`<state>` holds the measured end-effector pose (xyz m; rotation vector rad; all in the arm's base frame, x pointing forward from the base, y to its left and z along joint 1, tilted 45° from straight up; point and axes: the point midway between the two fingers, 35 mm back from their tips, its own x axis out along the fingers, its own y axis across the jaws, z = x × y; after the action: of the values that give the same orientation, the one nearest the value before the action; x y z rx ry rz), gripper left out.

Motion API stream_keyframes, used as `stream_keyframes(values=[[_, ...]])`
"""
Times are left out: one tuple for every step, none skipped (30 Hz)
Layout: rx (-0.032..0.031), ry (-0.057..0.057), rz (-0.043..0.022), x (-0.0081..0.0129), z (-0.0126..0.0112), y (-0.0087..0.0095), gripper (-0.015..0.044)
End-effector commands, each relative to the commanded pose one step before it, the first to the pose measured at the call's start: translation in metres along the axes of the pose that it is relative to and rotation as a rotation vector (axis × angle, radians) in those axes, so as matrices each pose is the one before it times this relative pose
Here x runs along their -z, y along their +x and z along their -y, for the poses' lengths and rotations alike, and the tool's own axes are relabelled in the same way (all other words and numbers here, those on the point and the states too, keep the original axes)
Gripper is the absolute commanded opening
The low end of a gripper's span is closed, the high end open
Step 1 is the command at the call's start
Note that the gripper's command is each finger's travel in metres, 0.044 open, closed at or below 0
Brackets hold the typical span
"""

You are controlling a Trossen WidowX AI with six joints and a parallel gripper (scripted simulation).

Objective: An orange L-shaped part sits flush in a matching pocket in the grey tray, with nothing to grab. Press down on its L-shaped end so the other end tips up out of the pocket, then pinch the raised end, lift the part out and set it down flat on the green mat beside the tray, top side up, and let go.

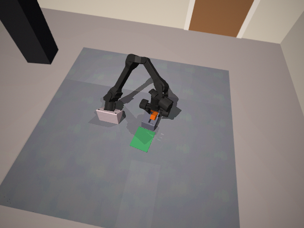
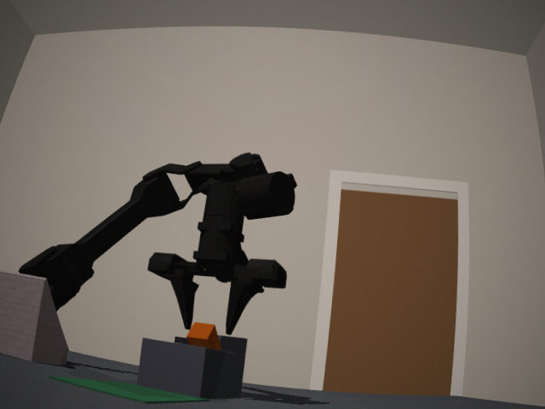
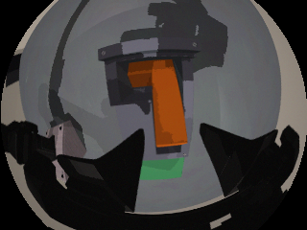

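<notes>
The orange L-shaped part point(image 1: 154, 114) point(image 2: 203, 334) point(image 3: 165, 105) sits tilted in the grey tray point(image 1: 148, 124) point(image 2: 175, 365) point(image 3: 117, 86), with one end raised above the tray's top. My gripper point(image 2: 208, 329) point(image 3: 173, 130) is open and points straight down, its two fingertips on either side of the raised end and just above it. I see a gap between each finger and the part. In the wrist view the long bar of the part runs toward me between the fingers, and the L-shaped end lies at the far side. The green mat point(image 1: 142, 138) point(image 2: 127, 389) point(image 3: 163, 169) lies flat beside the tray.
The arm's pale base block point(image 1: 109, 116) point(image 2: 26, 317) stands left of the tray. A dark tall block point(image 1: 29, 32) stands at the far left of the room. A brown door point(image 2: 396, 290) is in the back wall.
</notes>
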<state>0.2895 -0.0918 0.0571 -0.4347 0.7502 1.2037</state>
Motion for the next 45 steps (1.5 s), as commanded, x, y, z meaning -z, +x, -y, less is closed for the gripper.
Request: stream_keyframes(values=[[0.00114,0.0076,0.00529,-0.00029,-0.00088,0.00805,0.028],[-0.00001,0.0,0.00013,-0.00004,-0.00007,0.00161,0.028],[-0.00002,0.0,0.00014,-0.00004,-0.00008,0.00161,0.028],[-0.00002,0.0,0.00015,-0.00004,-0.00009,0.00161,0.028],[-0.00002,0.0,0.00016,-0.00004,-0.0001,0.0016,0.028],[-0.00003,0.0,0.00017,-0.00005,-0.00011,0.0016,0.028],[-0.00003,0.0,0.00018,-0.00005,-0.00012,0.0016,0.028],[-0.00004,0.0,0.00019,-0.00005,-0.00013,0.0016,0.028],[-0.00003,0.0,0.00016,-0.00004,-0.00011,0.00128,0.028],[-0.00002,0.0,0.0001,-0.00003,-0.00007,0.00077,0.028],[-0.00001,0.0,0.00003,-0.00001,-0.00002,0.00026,0.028],[0.0,0.0,0.0,0.0,0.0,0.0,0.028],[-0.00246,-0.0077,-0.00503,0.00005,0.00074,-0.00325,0.0254],[0.0,0.0,0.0,0.0,0.0,0.0,0.0228],[0.0,0.0,0.0,0.0,0.0,0.0,0.0201],[0.0,0.0,0.0,0.0,0.0,0.0,0.0175],[0.0,0.0,0.0,0.0,0.0,0.0,0.0149],[0.0,0.0,0.0,0.0,0.0,0.0,0.0122],[0.0,0.0,0.0,0.0,0.0,0.0,0.0116],[0.0,0.0,0.0,0.0,0.0,0.0,0.0109],[0.0,0.0,0.0,0.0,0.0,0.0,0.0102],[0.0,0.0,0.0,0.0,0.0,0.0,0.0096],[0.0,0.0,0.0,0.0,0.0,0.0,0.0089],[0.0,0.0,0.0,0.0,0.0,0.0,0.0082],[0.0,0.0,0.0,0.0,0.0,0.0,0.0076],[0.0,0.0,0.0,0.0,0.0,0.0,0.0069],[0.0,0.0,0.0,0.0,0.0,0.0,0.0062],[0.0,0.0,0.0,0.0,0.0,0.0,0.0036],[0.0,0.0,0.0,0.0,0.0,0.0,0.001],[0.0,0.0,0.0,0.0,0.0,0.0,0.0],[0.0,0.0,0.0,0.0,0.0,0.0,0.0],[0.0,0.0,0.0,0.0,0.0,0.0,0.0],[0.0,0.0,0.0,0.0,0.0,0.0,0.0],[0.0,0.0,0.0,0.0,0.0,0.0,0.0],[0.00003,0.0001,0.00005,0.00001,0.0,-0.00027,0.0],[0.00006,0.0002,0.00009,0.00001,0.0,-0.0005,0.0],[0.00009,0.0003,0.00013,0.00002,-0.00001,-0.00074,0.0],[0.00012,0.0004,0.00018,0.00002,-0.00001,-0.00101,0.0],[0.00014,0.0005,0.00021,0.00002,-0.00001,-0.0012,0.0],[0.00016,0.0006,0.00024,0.00003,-0.00002,-0.00141,0.0],[0.00017,0.0006,0.00027,0.00003,-0.00003,-0.0016,0.0],[0.00016,0.0006,0.00026,0.00002,-0.00003,-0.00155,0.0],[0.00016,0.0006,0.00025,0.00002,-0.00004,-0.00162,0.0],[0.00014,0.0005,0.00023,0.00002,-0.00004,-0.00156,0.0],[0.00012,0.0004,0.0002,0.00002,-0.00003,-0.00151,0.0]])
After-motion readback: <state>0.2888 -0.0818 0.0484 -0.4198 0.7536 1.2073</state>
